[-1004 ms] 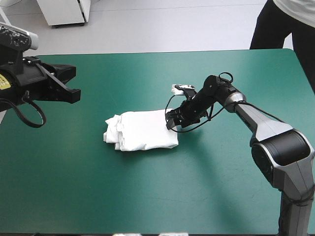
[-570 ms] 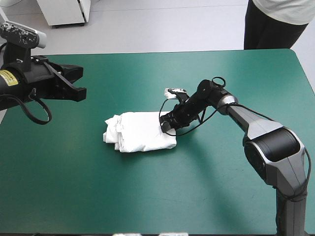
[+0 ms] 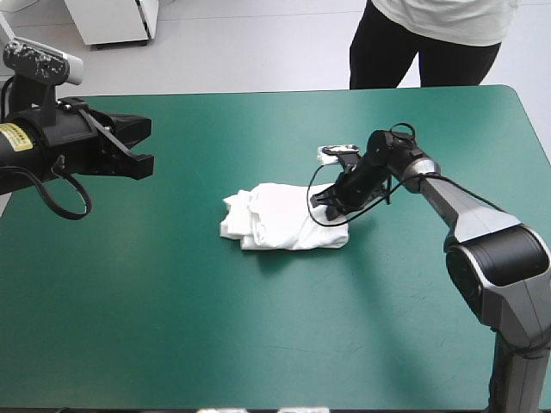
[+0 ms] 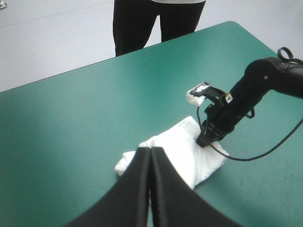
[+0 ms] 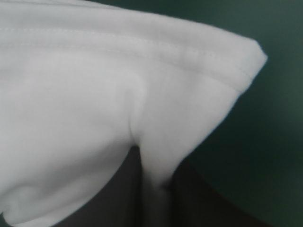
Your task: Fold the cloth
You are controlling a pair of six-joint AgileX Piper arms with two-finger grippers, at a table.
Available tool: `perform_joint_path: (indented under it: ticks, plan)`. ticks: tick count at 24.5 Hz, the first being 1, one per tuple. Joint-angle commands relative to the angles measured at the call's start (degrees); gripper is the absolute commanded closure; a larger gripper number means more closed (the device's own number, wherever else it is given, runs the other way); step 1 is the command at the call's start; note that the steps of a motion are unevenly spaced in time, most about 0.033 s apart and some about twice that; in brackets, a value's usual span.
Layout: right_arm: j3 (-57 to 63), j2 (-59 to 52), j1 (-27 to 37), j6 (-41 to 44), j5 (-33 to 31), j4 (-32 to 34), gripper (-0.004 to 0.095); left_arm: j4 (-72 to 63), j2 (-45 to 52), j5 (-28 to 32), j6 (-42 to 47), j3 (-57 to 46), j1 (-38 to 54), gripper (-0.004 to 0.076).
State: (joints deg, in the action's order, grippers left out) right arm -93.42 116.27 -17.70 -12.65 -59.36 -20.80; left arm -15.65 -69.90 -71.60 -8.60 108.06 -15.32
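At the left gripper point(image 4: 150, 150) we see black fingers pressed together in one arch, empty, raised well clear of the T-shirt point(image 3: 280, 225), which lies ahead of it and below. The T-shirt rests on the teal-green cover point(image 3: 258, 344) as a compact folded bundle, layered edges toward the left gripper. At the right gripper point(image 3: 327, 200) the fingers pinch the bundle's nearest edge, a tuck of white cloth caught between them. We judge the folding largely done; release, and perhaps a final tidying, remain.

High cam above/behind, facing down; L wrist far, R wrist close; all share T-shirt point(image 3: 288, 225).
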Motion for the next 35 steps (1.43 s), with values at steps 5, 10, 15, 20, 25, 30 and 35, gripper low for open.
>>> perform_joint_path:
  ticks: [5,10,15,20,25,30,35]
  plan:
    - [-1.0,-9.1,10.3,3.6,-6.0,17.4,0.0916,-2.0,1.1,-2.2,0.1,0.9,0.2,0.0733]
    - [6.2,-16.1,21.4,4.3,-5.7,22.9,0.0916,-3.2,1.1,-2.2,-0.2,0.9,0.2,0.0733]
    - [21.2,-25.8,35.1,4.6,2.8,23.1,0.0916,-3.9,1.1,-2.2,-0.3,0.9,0.2,0.0733]
    - [26.4,-28.8,40.2,4.9,5.4,23.1,0.0921,-4.9,1.1,-2.2,-0.3,0.9,0.2,0.0733]
    - [28.0,-29.0,41.0,5.1,6.2,23.4,0.0921,-6.4,1.1,-2.2,-1.2,0.9,0.2,0.0733]
    - [28.0,-29.5,41.0,5.1,6.2,22.6,0.0893,-6.2,1.1,-2.2,-1.2,0.9,0.2,0.0733]
    - [27.8,-32.2,41.0,3.4,5.2,19.7,0.0613,-5.6,1.1,-2.2,-1.4,0.9,0.2,0.0733]
